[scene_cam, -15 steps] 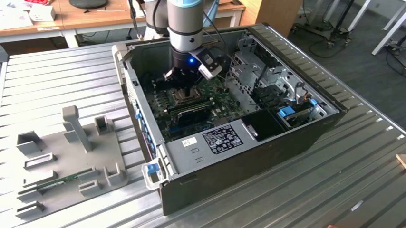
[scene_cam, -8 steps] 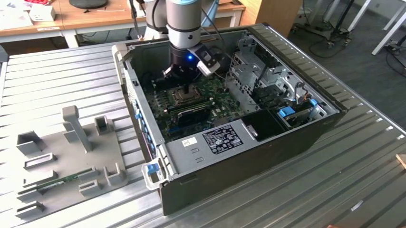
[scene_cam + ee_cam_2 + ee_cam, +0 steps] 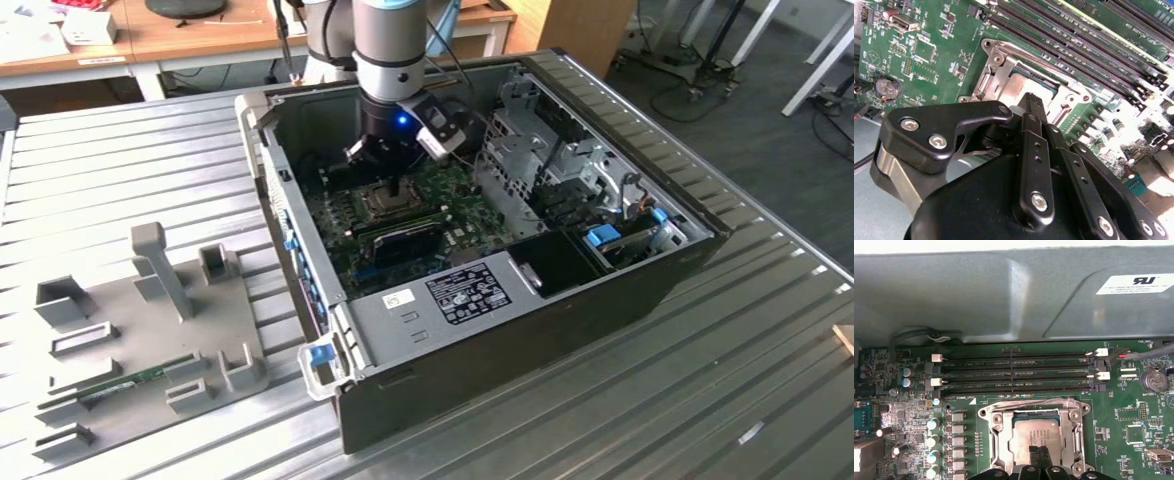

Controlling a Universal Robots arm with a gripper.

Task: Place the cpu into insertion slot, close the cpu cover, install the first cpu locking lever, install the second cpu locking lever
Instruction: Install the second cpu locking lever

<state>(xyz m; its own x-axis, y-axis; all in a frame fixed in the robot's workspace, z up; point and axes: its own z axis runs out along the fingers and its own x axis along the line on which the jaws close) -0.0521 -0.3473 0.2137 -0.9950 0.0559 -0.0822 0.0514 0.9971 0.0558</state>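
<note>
The chip (image 3: pixel 1035 438) already sits flat in the socket (image 3: pixel 1034 440) on the green board (image 3: pixel 1134 405), with the cover (image 3: pixel 999 432) lying down around it. The claw (image 3: pixel 1038 455) has its fingers pressed narrowly together, holding nothing, tips directly over the chip's middle. Pressing here is best done straight down and gently, so the chip stays square in the socket.

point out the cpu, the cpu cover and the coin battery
cpu (image 3: pixel 1035 436), first wrist view, middle of its metallic top
cpu cover (image 3: pixel 995 426), first wrist view, one side bar of the frame
coin battery (image 3: pixel 887 88), second wrist view, its round face
</note>
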